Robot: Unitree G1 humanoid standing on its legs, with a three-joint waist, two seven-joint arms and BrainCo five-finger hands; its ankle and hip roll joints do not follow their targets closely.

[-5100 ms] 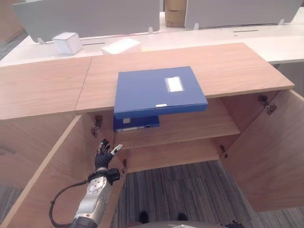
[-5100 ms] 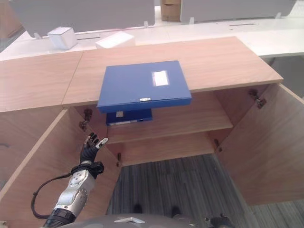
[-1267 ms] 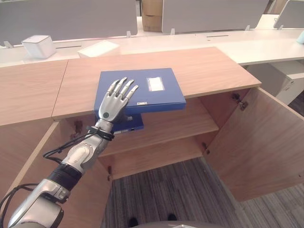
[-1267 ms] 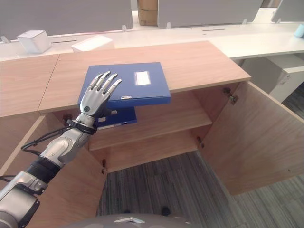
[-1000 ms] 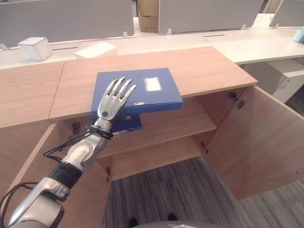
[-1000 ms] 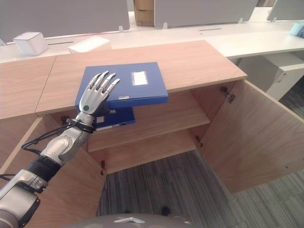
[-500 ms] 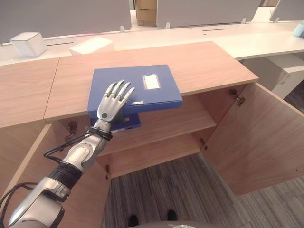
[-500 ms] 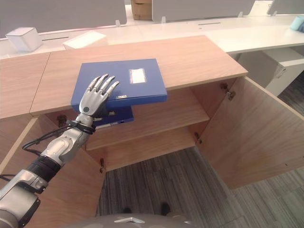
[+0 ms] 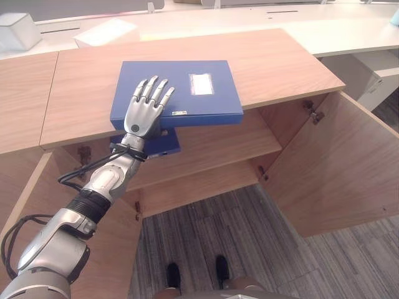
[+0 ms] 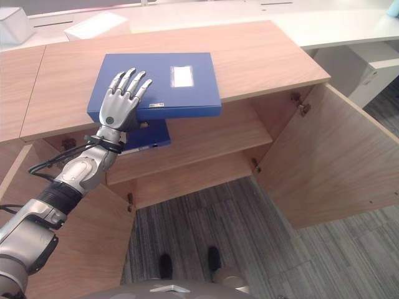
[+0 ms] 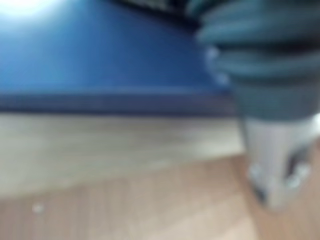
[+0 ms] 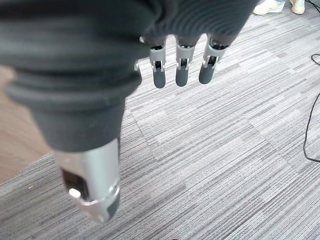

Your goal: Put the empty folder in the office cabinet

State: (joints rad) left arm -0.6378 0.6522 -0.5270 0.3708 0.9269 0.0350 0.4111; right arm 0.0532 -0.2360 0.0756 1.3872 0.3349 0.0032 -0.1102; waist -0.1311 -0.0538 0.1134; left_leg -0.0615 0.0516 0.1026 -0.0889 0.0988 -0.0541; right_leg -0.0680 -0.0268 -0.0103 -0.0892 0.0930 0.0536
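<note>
Office carpet in grey stripes runs under a low wooden office cabinet (image 9: 206, 47) whose two doors stand swung wide, so the inner shelf (image 9: 218, 140) is open to reach from the front. On the cabinet's flat wooden top lies the flat blue rectangular folder with a white label (image 9: 193, 93), near the front edge and left of the middle; its front side juts a little past that edge, which looks handy for a grasp from below. A second blue folder (image 10: 146, 136) already rests on the inner shelf at the left, just under the overhang, which suggests where the top one belongs.

The left robot hand (image 9: 144, 111) lies over the folder's front left part, fingers straight and spread flat on the cover, nothing curled round it. Judging by that flat pose, it is placed to press or drag the folder toward the front edge rather than to lift it; the folder is not yet gripped. The left wrist view shows the blue cover and the pale front edge of the cabinet top close by.

The right robot hand (image 12: 182, 65) hangs above the carpet with relaxed, uncurled fingers and holds nothing, apparently idle.

Beyond the cabinet's far edge runs a white desk (image 9: 324, 25) carrying a white box (image 9: 15, 30) at the far left
</note>
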